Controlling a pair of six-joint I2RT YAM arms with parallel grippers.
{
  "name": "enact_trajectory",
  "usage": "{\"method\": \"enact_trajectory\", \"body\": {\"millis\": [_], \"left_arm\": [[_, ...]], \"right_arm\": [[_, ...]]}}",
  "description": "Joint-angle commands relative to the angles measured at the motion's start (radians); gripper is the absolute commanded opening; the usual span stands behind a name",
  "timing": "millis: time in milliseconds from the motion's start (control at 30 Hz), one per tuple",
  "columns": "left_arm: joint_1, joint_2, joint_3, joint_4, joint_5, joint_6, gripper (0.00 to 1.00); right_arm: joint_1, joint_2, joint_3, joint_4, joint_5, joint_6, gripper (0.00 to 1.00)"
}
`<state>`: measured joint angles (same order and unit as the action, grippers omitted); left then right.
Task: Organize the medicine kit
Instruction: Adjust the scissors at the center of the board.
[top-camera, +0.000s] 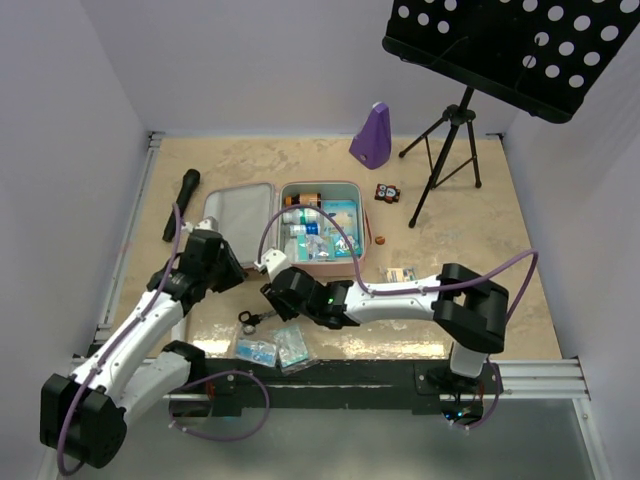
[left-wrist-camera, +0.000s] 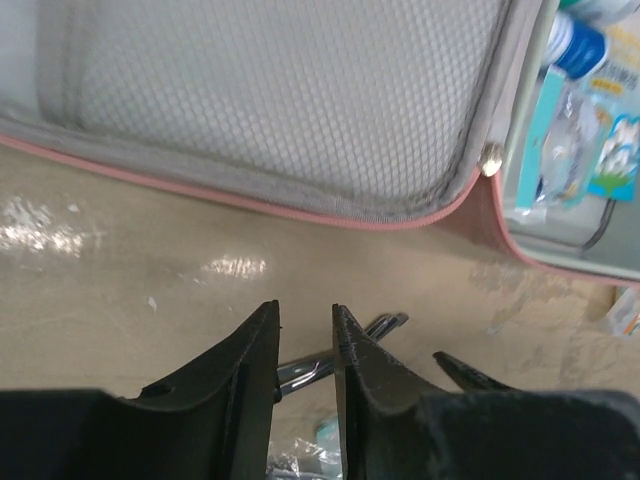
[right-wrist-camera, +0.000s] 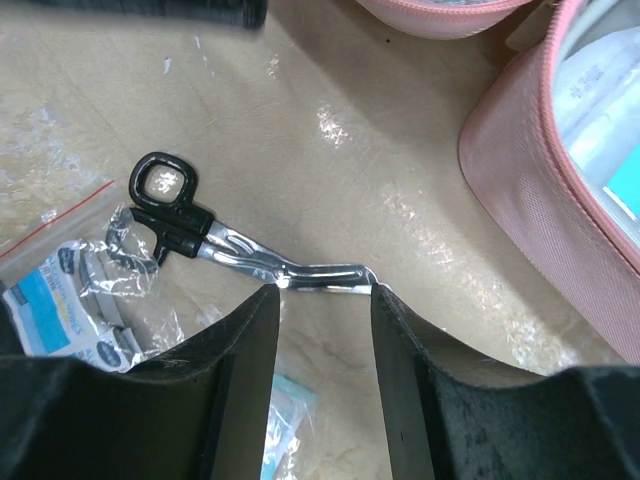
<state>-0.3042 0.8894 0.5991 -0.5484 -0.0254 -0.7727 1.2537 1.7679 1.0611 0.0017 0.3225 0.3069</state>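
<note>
Kit: open flat at table centre, mesh lid to the left, filled tray to the right. Left arm: stretched forward, left gripper above the table just before the lid's near edge, jaws a narrow slit apart, holding nothing. Right arm: reaching leftward across the front, right gripper lowered at the scissors, jaws about half apart, 2 fingertips at the blades; grip cannot be told. Bags: beside the scissor handles.

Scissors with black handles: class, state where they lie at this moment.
In the top view, the scissors lie left of centre, between the open medicine kit and the plastic packets nearer the arm bases.
</note>
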Motion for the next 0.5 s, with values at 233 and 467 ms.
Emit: {"method": "enact_trajectory", "body": {"millis": [233, 467], "left_arm": [[-0.127, -0.044, -0.094, -0.096, -0.07, -0.175, 0.13], [-0.136, -0.029, -0.122, -0.107, -0.058, -0.211, 0.0]], "right_arm": [[0.003, -0.038, -0.021, 0.029, 0.01, 0.031, 0.44], [-0.005, 0.011, -0.009, 0.04, 0.009, 0.035, 0.42]]}}
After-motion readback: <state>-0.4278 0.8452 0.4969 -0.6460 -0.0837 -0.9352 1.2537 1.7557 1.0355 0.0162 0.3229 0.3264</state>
